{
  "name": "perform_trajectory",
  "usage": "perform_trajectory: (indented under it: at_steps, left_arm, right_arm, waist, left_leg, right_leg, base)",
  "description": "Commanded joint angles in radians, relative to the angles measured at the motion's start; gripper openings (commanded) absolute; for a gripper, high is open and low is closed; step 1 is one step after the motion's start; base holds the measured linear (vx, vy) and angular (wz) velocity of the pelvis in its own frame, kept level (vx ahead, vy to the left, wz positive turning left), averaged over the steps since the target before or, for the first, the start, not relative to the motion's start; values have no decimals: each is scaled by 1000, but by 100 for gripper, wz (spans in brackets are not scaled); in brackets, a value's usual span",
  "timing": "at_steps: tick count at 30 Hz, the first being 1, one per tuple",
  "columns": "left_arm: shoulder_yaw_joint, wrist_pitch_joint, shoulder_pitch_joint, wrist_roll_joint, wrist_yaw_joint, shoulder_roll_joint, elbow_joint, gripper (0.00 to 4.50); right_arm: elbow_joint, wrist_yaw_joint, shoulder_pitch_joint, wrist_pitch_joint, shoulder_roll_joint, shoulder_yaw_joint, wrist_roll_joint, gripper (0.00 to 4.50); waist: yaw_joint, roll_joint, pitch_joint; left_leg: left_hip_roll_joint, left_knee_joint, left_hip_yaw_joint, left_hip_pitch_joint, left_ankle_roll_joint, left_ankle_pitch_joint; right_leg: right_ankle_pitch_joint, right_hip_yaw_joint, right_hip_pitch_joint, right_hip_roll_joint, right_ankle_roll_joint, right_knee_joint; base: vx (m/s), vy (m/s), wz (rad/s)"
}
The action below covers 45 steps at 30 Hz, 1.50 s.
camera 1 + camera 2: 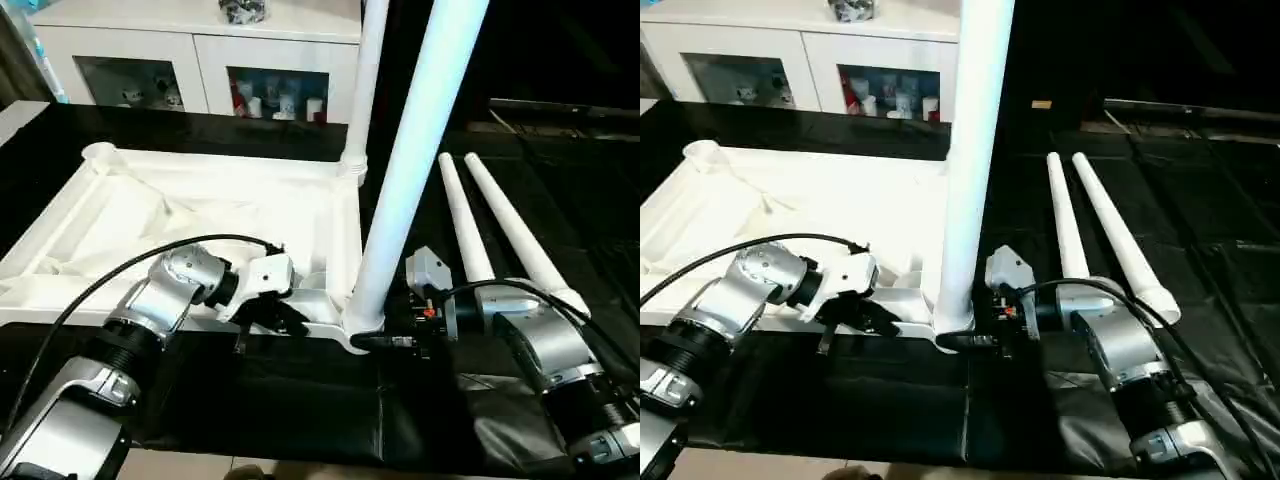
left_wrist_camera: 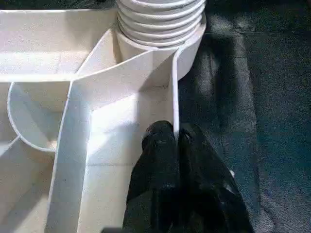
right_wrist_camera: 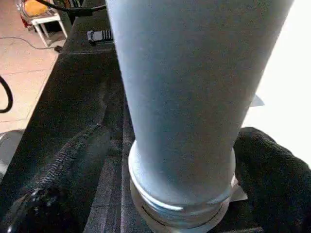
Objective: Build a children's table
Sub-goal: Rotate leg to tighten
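Note:
The children's table top (image 1: 200, 165) lies upside down on the black cloth, ribs facing up. One white leg (image 1: 368, 80) stands in its far right corner socket. A second leg (image 1: 410, 170) stands tilted in the near right corner socket; its ridged base (image 2: 160, 19) shows in the left wrist view. My left gripper (image 2: 176, 133) is shut on the thin near rim wall of the top, just left of that corner. My right gripper (image 1: 385, 335) stands open, with one finger (image 3: 53, 189) on each side of the near leg's base (image 3: 180, 145). Two more legs (image 1: 465, 225) (image 1: 520, 240) lie side by side on the cloth to the right.
A white cabinet (image 1: 200, 60) with glass doors stands behind the table. The top's far left corner socket (image 1: 98, 152) has nothing in it. Black cloth (image 1: 300, 400) covers the work surface up to its near edge. My cables loop over both forearms.

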Motion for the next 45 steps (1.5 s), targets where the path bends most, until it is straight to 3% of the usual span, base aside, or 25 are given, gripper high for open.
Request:
perform_trajectory:
  at_steps: [1, 13, 19, 24, 27, 30, 31, 32, 33, 35, 40, 41, 42, 44, 45]
  left_arm:
    - [-16, -21, -20, -2, -35, 3, -34, 0]
    - [-11, -28, -26, 2, -37, 0, -9, 0]
    - [3, -2, -30, -6, -18, -15, 4, 0]
    - [33, 45, -38, -21, 30, -37, 22, 0]
    - [83, 120, -43, -45, 127, -72, 13, 0]
    - [166, 286, -40, -78, 317, -142, -53, 0]
    - [166, 286, -40, -78, 317, -142, -53, 0]
    - [199, 374, -31, -87, 400, -191, -110, 0]
    - [209, 403, -27, -89, 427, -209, -131, 0]
    - [216, 423, -24, -89, 447, -224, -148, 0]
    - [227, 474, -18, -81, 511, -274, -193, 0]
    - [217, 477, -15, -60, 546, -292, -207, 0]
    - [214, 475, -15, -56, 549, -292, -207, 0]
    - [204, 470, -12, -37, 562, -285, -206, 0]
    - [200, 469, -10, -32, 564, -280, -206, 0]
  right_arm:
    - [8, 16, -14, 7, 1, 1, 8, 366]
    - [20, 35, -4, 25, 12, -1, 29, 275]
    - [15, 19, 10, 34, 22, -1, 31, 266]
    - [11, -22, 25, 50, 40, -6, 29, 265]
    - [14, -127, 31, 71, 79, -24, 11, 265]
    - [37, -356, 28, 124, 183, -64, -21, 265]
    - [37, -356, 28, 124, 183, -64, -21, 265]
    - [70, -473, 4, 156, 256, -95, -21, 265]
    - [86, -514, -8, 164, 283, -105, -22, 265]
    - [104, -550, -22, 170, 306, -113, -24, 264]
    - [178, -659, -76, 170, 366, -127, -48, 264]
    - [204, -680, -101, 145, 383, -114, -79, 264]
    - [205, -681, -103, 142, 384, -112, -81, 264]
    - [206, -686, -104, 126, 382, -109, -100, 264]
    - [205, -690, -103, 119, 378, -107, -109, 264]
  waist:
    - [-1, 5, -76]
    - [10, 10, -76]
    - [10, 7, -76]
    - [8, 8, -70]
    - [4, 16, -70]
    - [-9, 7, -69]
    - [-9, 7, -69]
    - [-20, 1, -72]
    - [-31, 5, -72]
    - [-40, 2, -75]
    - [-49, 3, -79]
    - [-51, -4, -79]
    - [-53, 2, -79]
    - [-54, -1, -78]
    - [-53, 2, -77]
  left_leg:
    - [75, -62, -33, 15, 51, -124]
    - [75, -62, -34, 17, 40, -142]
    - [74, -61, -33, 17, 39, -140]
    - [72, -63, -34, 20, 27, -178]
    - [74, -66, -37, 24, 10, -199]
    - [69, -69, -42, 22, -13, -206]
    - [69, -69, -42, 22, -13, -206]
    - [67, -66, -41, 16, -9, -178]
    - [69, -66, -41, 14, -6, -165]
    - [62, -62, -39, 9, 11, -141]
    - [59, -58, -36, 6, 50, -71]
    - [62, -58, -35, 5, 57, -67]
    - [62, -57, -34, 7, 62, -68]
    - [62, -57, -33, 7, 69, -71]
    - [61, -57, -33, 7, 70, -76]
  right_leg:
    - [-163, 69, 59, -110, -186, -65]
    - [-193, 68, 56, -109, -177, -68]
    - [-194, 68, 56, -108, -175, -68]
    - [-284, 68, 54, -112, -157, -81]
    - [-317, 69, 50, -112, -150, -82]
    - [-342, 65, 54, -114, -151, -86]
    - [-342, 65, 54, -114, -151, -86]
    - [-323, 67, 59, -116, -151, -82]
    - [-294, 68, 57, -114, -169, -78]
    - [-261, 68, 63, -111, -169, -78]
    - [-163, 67, 61, -103, -181, -69]
    - [-140, 68, 62, -104, -190, -63]
    - [-131, 67, 59, -103, -195, -65]
    - [-121, 69, 60, -103, -197, -64]
    - [-128, 69, 60, -105, -194, -66]
  base:
    - [0, 0, 0]
    - [0, 0, 0]
    - [0, 0, 0]
    - [0, 0, 0]
    - [0, 0, 0]
    - [0, 0, 0]
    - [0, 0, 0]
    - [0, 0, 0]
    - [0, 0, 0]
    - [0, 0, 0]
    - [0, 0, 0]
    - [0, 0, 0]
    - [0, 0, 0]
    - [0, 0, 0]
    - [0, 0, 0]
